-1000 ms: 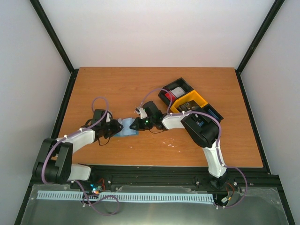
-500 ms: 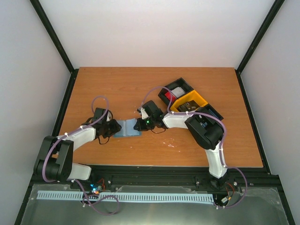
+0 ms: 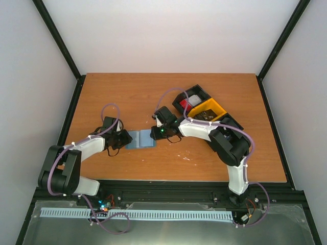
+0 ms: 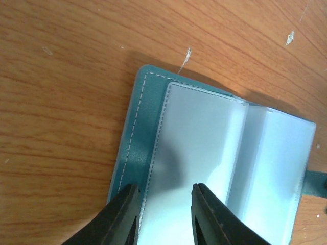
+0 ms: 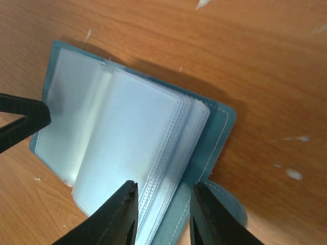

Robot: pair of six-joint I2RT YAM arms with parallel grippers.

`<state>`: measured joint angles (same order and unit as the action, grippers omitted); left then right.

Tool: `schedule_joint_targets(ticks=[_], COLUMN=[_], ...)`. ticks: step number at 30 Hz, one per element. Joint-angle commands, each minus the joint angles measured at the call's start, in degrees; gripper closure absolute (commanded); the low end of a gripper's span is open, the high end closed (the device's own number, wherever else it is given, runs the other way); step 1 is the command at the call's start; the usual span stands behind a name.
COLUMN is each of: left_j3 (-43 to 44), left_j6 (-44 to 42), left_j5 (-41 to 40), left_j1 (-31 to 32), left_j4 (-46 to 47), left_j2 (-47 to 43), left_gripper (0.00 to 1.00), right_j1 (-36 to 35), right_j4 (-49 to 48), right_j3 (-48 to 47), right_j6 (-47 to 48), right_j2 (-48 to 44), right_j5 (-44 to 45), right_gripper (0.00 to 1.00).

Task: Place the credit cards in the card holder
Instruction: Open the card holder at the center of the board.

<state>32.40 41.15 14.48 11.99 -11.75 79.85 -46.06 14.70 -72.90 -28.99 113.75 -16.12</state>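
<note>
The card holder (image 3: 139,139) lies open on the wooden table, teal cover down and clear pockets up. In the left wrist view my left gripper (image 4: 163,191) stands open low over the holder's (image 4: 204,153) left half, one finger over the stitched cover edge and the other over a clear pocket. My right gripper (image 5: 163,189) is open too, its jaws straddling the right edge of the stacked pocket leaves (image 5: 127,138) and the cover. Neither holds a card. One of the credit cards, a red one (image 3: 185,104), rests in the tray behind the right arm.
A black-and-yellow compartment tray (image 3: 220,108) sits at the back right, close behind my right forearm. The left gripper (image 3: 125,139) and the right gripper (image 3: 153,134) flank the holder. Black frame posts edge the table.
My right gripper, shut a second ago, has opened and drawn slightly right. The holder now lies spread wider between the two grippers. The left gripper has stayed put.
</note>
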Motion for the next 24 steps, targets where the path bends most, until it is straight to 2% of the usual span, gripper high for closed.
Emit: schedule_joint_targets(ticks=[1,7,12,19,24], left_j3=[0.90,0.10,-0.75,-0.78,-1.32], left_j6=[-1.45,-0.48,0.80,2.91,2.45], left_j5=[1.21,0.11,-1.59,-5.52,-3.37], left_j1=[-0.30,-0.29,-0.30,-0.30,-0.35], left_j4=[-0.93,-0.86,-1.43,-4.40,-3.02], left_j2=[1.66,0.96,-2.52,-10.87,-14.70], left_gripper=[0.71,0.74,0.73,0.63,0.62], right_j1=[-3.03,-8.57,-10.13,-10.30,-10.19], right_j4=[6.63,10.35,10.02,10.66,11.57], right_j3=[-4.20,-10.23,-14.90,-18.92,-20.45], right_j6=[3.02,4.07,4.63,5.77,6.15], right_j2=[-4.12,-0.59,4.54,8.55,9.44], right_j5=[12.18,18.28,16.19,13.60,12.15], right_gripper=[0.69,0.65,0.65,0.64,0.63])
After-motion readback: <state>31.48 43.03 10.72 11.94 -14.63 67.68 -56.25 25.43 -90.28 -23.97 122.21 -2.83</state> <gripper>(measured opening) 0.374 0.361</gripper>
